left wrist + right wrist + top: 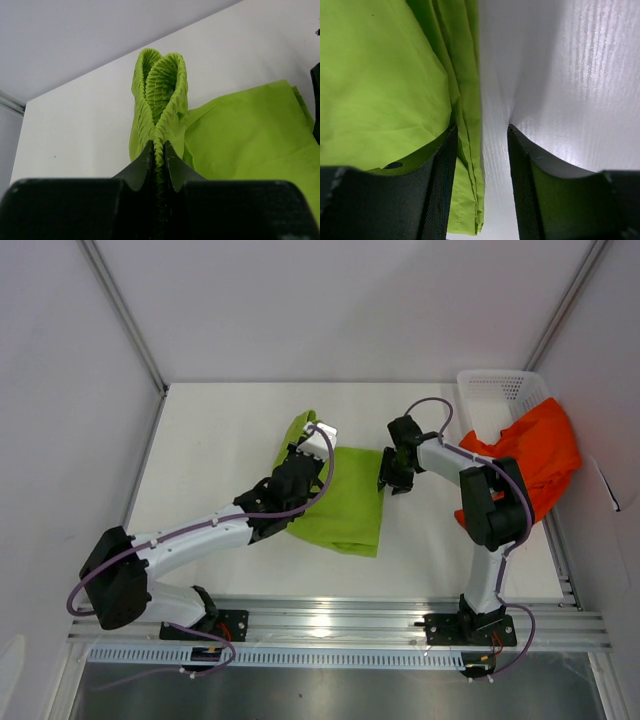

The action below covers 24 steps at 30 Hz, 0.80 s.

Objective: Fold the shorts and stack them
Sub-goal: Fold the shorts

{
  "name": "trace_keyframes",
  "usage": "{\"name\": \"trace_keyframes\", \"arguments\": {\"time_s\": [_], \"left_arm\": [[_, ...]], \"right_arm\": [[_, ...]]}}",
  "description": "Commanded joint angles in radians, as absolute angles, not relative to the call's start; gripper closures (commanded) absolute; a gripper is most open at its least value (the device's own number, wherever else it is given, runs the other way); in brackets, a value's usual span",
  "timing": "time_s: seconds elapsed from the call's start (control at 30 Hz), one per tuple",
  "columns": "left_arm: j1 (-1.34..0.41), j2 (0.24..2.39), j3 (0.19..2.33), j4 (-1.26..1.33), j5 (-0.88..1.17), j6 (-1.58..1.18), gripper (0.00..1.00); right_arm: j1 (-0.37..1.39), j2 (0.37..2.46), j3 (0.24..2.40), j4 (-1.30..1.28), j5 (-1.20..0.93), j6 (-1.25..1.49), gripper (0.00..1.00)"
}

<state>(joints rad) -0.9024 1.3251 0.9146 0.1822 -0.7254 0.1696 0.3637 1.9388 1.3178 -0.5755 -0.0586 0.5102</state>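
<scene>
Both arms work the lime green cloth shorts (pixel 345 510) on the white table (pixel 200 440).
The left gripper (pixel 159 149) pinches the gathered waistband (pixel 161 90); the right gripper (pixel 481 132) has its jaws spread astride the folded edge.

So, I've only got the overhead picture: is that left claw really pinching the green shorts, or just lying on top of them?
Observer: Pinching. Its wrist camera shows the left gripper shut on the green shorts, right at the bunched elastic waistband.
Operator: And the right claw, is it grabbing too?
Observer: No. Its wrist camera shows the right gripper open, its jaws straddling the shorts' folded edge, with bare table showing in the gap.
</scene>
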Motion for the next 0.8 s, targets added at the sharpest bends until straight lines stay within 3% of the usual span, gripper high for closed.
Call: {"name": "trace_keyframes", "arguments": {"time_s": [0.0, 0.3, 0.77], "left_arm": [[-0.928, 1.345, 0.980, 0.247, -0.776, 0.215, 1.00], [-0.933, 1.342, 0.985, 0.244, -0.781, 0.210, 1.00], [-0.933, 1.327, 0.973, 0.241, -0.753, 0.187, 1.00]], "right_arm": [[0.379, 1.953, 1.338, -0.543, -0.034, 0.502, 0.53], [0.354, 1.910, 1.289, -0.551, 0.000, 0.522, 0.54], [0.334, 1.781, 1.195, -0.439, -0.037, 0.560, 0.45]]}}
